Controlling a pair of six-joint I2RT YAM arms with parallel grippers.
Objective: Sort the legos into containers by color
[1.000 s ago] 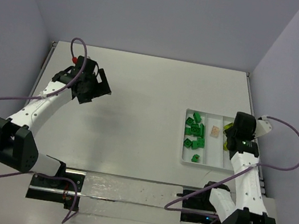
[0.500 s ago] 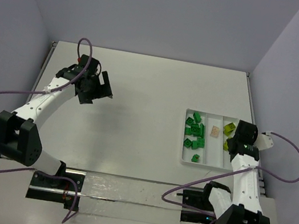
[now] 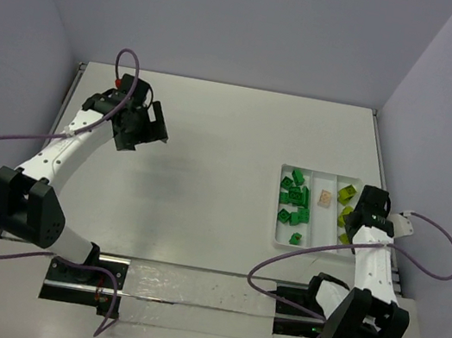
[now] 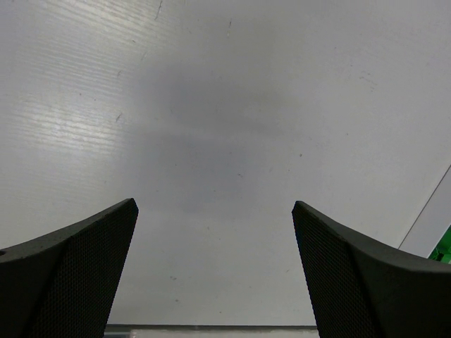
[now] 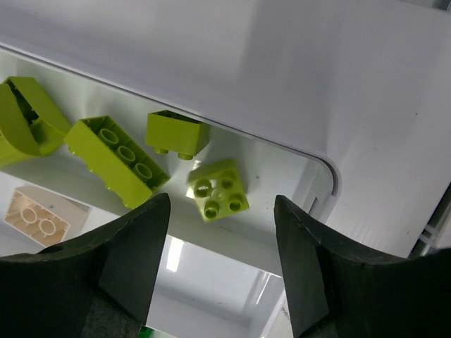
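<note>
The white tray (image 3: pixel 310 249) lies at the right of the table. Its left compartment holds several dark green legos (image 3: pixel 293 204), the middle one a pale peach lego (image 3: pixel 324 199), the right one several yellow-green legos (image 3: pixel 348 193). My right gripper (image 3: pixel 356 216) hangs open and empty over the right compartment. In the right wrist view it (image 5: pixel 222 211) hovers above a small yellow-green brick (image 5: pixel 220 189), with a longer one (image 5: pixel 116 158) and the peach brick (image 5: pixel 39 215) to the left. My left gripper (image 3: pixel 150 125) is open and empty over bare table at the far left (image 4: pixel 213 211).
The tray's rounded corner and rim (image 5: pixel 320 165) lie just right of the small brick. A grey wall stands close to the right of the tray. A clear strip (image 3: pixel 196 291) lies along the table's near edge between the arm bases.
My right gripper has drawn back toward the near edge along the right compartment, uncovering the yellow-green bricks. My left gripper has stayed almost still.
</note>
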